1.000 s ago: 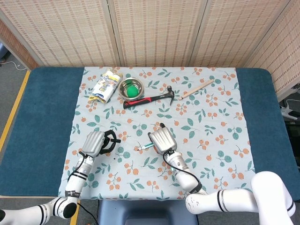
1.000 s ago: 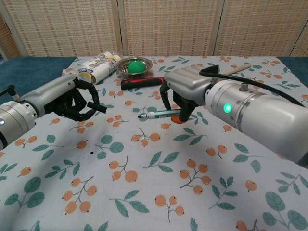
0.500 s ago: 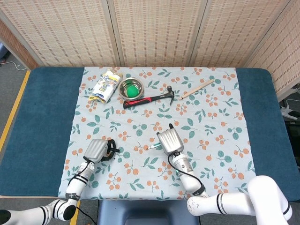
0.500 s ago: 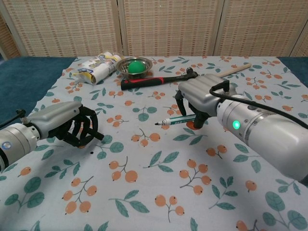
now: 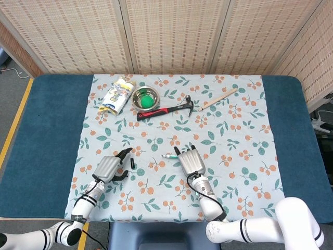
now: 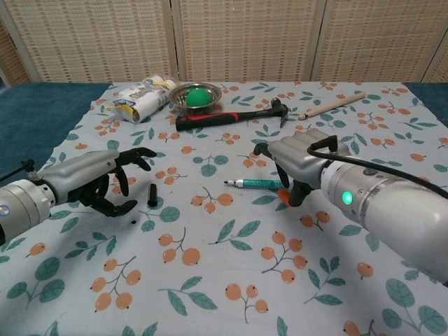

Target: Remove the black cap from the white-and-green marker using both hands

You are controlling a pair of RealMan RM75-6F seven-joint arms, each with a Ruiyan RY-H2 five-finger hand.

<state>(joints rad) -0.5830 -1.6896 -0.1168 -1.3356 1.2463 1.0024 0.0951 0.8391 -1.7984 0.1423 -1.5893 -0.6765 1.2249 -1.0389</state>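
The white-and-green marker [image 6: 256, 183] lies uncapped on the floral cloth, its tip pointing left; the head view shows the marker [image 5: 169, 155] just left of my right hand. The black cap [image 6: 152, 194] lies apart from it on the cloth, and in the head view the cap [image 5: 132, 163] is right of my left hand. My left hand [image 6: 98, 183] rests low with fingers spread, holding nothing, its fingertips close to the cap. My right hand [image 6: 301, 157] hovers over the marker's right end with fingers apart, gripping nothing. From above, the left hand [image 5: 109, 167] and right hand [image 5: 191, 161] sit just in front of the cloth's middle.
At the back lie a red-and-black hammer [image 5: 165, 109], a steel bowl [image 5: 145, 98] with a green ball, a snack packet [image 5: 116, 96] and a wooden stick [image 5: 219, 98]. The blue tabletop [image 5: 47, 125] borders the cloth on both sides.
Both hands sank to the cloth and opened. The left hand let the black cap go and the right hand let the marker go; both now lie on the cloth.
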